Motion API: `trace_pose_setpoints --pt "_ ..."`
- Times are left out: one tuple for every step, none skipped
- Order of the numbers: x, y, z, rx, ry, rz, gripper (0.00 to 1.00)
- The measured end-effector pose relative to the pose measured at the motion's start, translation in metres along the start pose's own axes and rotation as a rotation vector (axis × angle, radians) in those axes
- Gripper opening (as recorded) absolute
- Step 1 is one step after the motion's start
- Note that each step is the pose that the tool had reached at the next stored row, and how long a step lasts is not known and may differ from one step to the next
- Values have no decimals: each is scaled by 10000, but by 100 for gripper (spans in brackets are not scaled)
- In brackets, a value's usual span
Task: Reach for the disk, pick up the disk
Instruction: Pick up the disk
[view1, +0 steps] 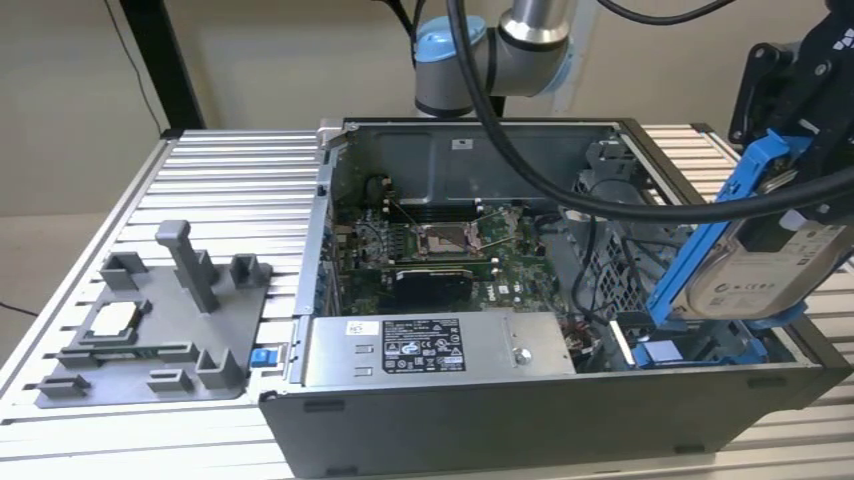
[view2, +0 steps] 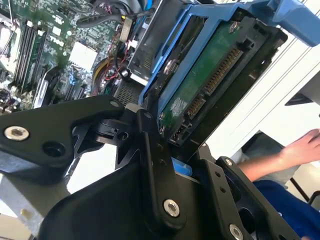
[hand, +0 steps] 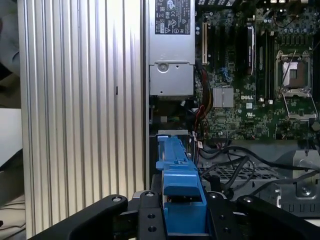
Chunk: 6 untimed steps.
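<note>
The disk (view1: 763, 272) is held clear of the open computer case (view1: 534, 420), tilted steeply, with its blue carrier (view1: 727, 215) framing the silver-grey body. In the exterior view it is seen at the exterior view's right, above the drive bay corner of the case, and the gripper (view1: 801, 215) is clamped on it from above.

In the first wrist view, the blue carrier (hand: 179, 187) is seen edge-on between the two black fingers (hand: 150, 215), which are pressed against its sides. The jaws are therefore closed onto the disk, pinching it by the carrier. Beyond the jaws, the power supply (hand: 171, 47) and the motherboard (hand: 250, 90) are seen inside the case, and the ribbed aluminium table (hand: 80, 100) lies beside it.

In the second wrist view, the green circuit-board side of the disk (view2: 200, 90) with its connector row is seen rising out from between the jaws, the carrier (view2: 175, 55) wrapped around its edges. A person's hand (view2: 300, 147) is seen beyond the disk, well apart from the jaws.

On the table, at the exterior view's left and well apart from the gripper, a grey fixture tray (view1: 160, 340) is placed.
</note>
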<state>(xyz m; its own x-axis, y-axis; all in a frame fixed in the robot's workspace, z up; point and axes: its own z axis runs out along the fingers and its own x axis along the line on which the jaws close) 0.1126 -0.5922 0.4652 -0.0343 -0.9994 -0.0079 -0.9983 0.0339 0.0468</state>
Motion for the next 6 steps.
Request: trace_pose_setpoints --pt "0 0 0 0 0 1 0" --pt "0 -1 0 0 0 1 0" --pt "0 -2 0 0 0 1 0" --pt "0 -3 -1 0 0 1 0" --pt "0 -3 0 0 0 1 0" --pt "0 -3 -1 0 0 1 0"
